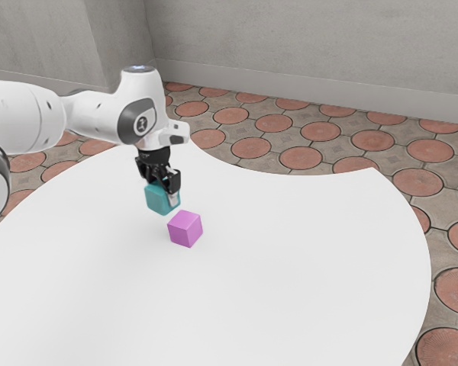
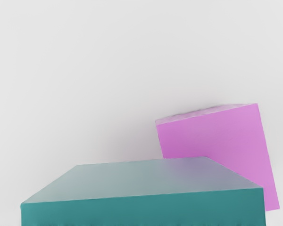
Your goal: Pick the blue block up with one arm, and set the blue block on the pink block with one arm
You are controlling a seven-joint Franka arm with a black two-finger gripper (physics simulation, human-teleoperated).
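Round white table, terracotta tiled floor, grey walls, soft even light

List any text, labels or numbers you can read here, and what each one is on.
No readable text.
Joint cap: a small white mark, too small to read.
Blue block, pink block and table: no markings.
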